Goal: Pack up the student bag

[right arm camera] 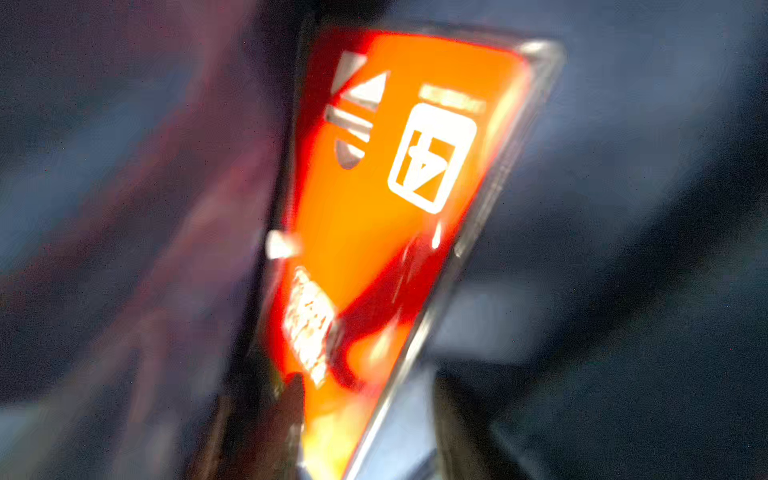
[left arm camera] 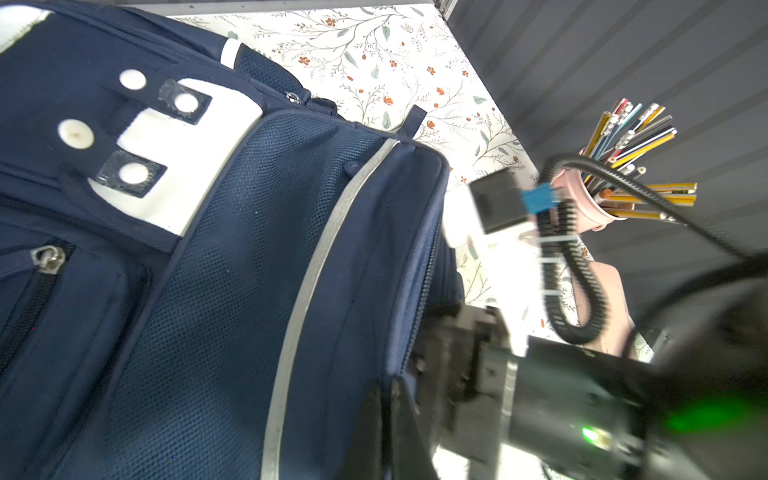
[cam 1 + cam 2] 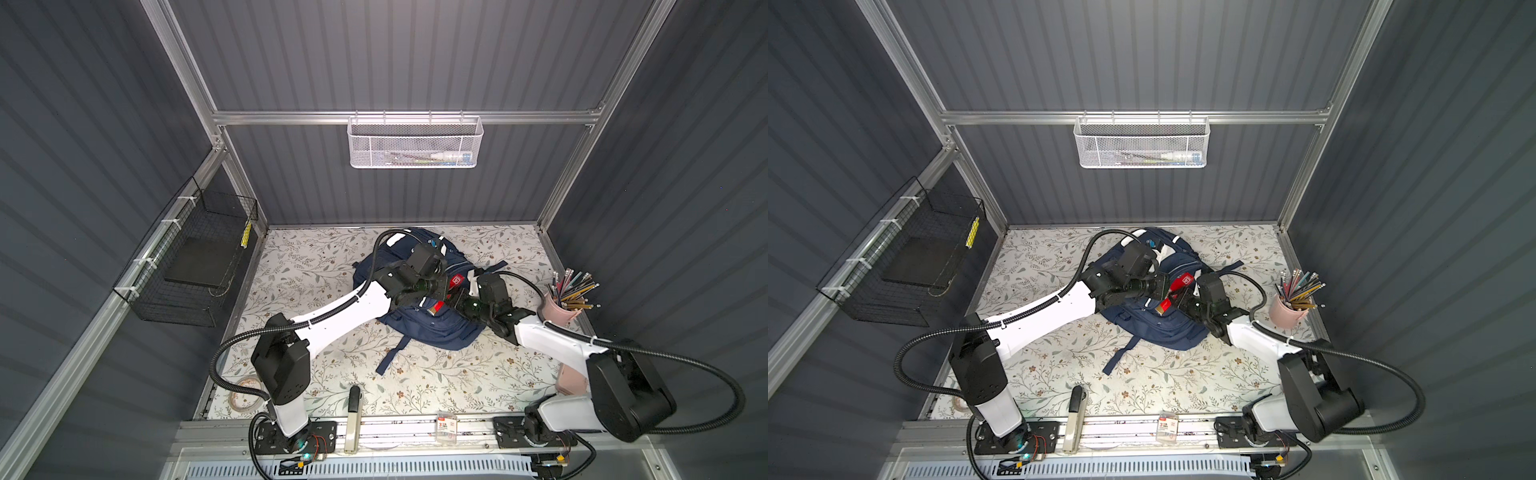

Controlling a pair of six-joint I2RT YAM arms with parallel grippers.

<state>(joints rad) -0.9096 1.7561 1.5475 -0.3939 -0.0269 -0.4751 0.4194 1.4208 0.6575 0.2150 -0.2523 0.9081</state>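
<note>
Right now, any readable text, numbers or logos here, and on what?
"4" in a white box: red packet, inverted in the right wrist view; its other print is blurred.
"3" in red: small clear packet on the front rail; rest too small.
Unreadable: yellow tag on the black wire basket.
No text visible on the student bag.

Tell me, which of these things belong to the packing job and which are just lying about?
In the job: student bag; red packet above it.
Lying about: pencil cup; stapler; tape roll; small packet on front rail; white wall basket; black wire basket.
</note>
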